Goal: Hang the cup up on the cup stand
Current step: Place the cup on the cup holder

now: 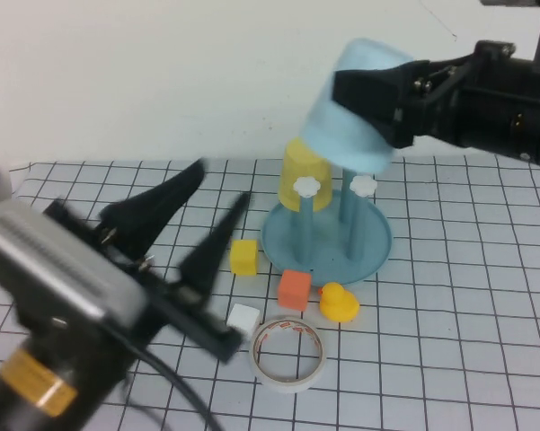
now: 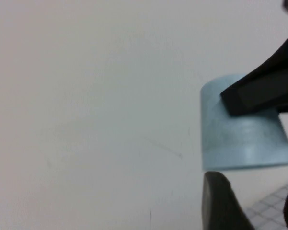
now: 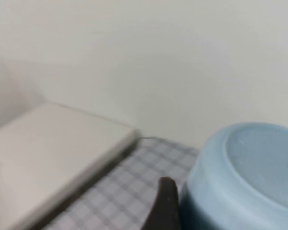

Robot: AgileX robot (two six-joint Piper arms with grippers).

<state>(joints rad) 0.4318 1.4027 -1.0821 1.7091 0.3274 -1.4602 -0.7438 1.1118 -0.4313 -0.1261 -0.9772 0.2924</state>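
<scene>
Cup [image 1: 350, 112] — smooth matt plastic

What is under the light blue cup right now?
Held inverted by the right gripper, the cup hangs over the cup stand; white-tipped pegs show below, with the yellow cup partly covered. Left gripper is open, low left.

The high view looks down on the table [image 1: 449, 359]; both wrist views closely share the cup [image 2: 244, 139].

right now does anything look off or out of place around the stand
Nothing looks spilled or broken. The right gripper holds the cup upside down and tilted in the air above the cup stand, where a yellow cup already sits on a peg. The left gripper hangs open at the near left.
</scene>
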